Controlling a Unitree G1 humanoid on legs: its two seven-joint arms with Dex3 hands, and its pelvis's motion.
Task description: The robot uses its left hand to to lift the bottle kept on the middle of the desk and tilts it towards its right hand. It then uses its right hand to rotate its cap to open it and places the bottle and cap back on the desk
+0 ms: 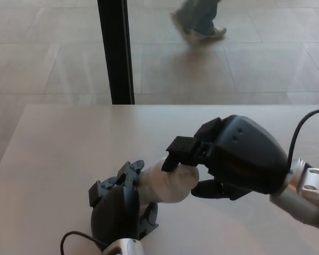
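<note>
I see the white bottle (162, 186) lifted off the desk (53, 159), tilted so its cap (185, 174) points toward my right hand (231, 156). My left hand (119, 204) grasps the bottle's body from below, while the right hand's fingers (181, 151) pinch the cap.

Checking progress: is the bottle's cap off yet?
Still on: the cap sits on the tilted bottle, right robot hand gripping it.

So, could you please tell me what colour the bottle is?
The bottle is white, cap included, seen best in the head view.
</note>
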